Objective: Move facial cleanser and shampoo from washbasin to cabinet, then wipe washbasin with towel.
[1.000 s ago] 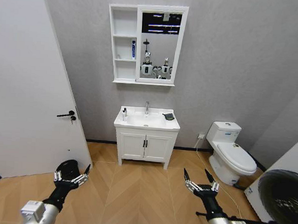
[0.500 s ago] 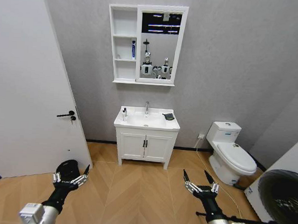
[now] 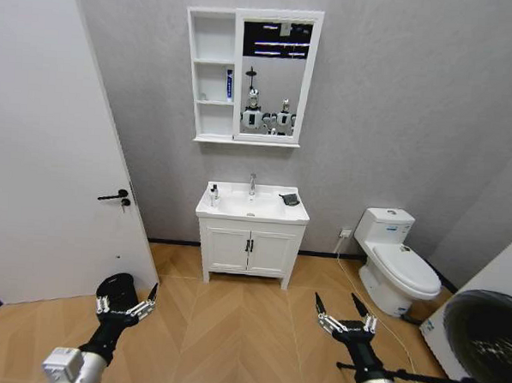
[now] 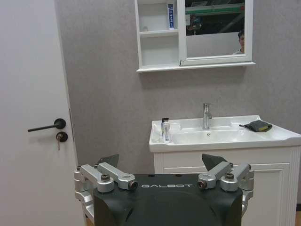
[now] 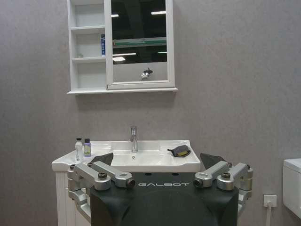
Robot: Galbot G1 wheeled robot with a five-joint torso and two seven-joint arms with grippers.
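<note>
Both grippers, left gripper (image 3: 126, 307) and right gripper (image 3: 344, 317), hung wide open at frame bottom, well short of the washbasin (image 3: 252, 205) mid-frame, towel (image 3: 289, 198) on its rim.

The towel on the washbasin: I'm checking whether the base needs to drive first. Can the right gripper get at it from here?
Probably not. The right gripper hangs open low over bare floor, far short of the washbasin, where the towel lies on the rim. Nothing blocks the way.

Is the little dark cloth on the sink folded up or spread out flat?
Folded up. The small dark grey towel sits as a compact bundle on the white ceramic washbasin rim, beside the chrome tap.
</note>
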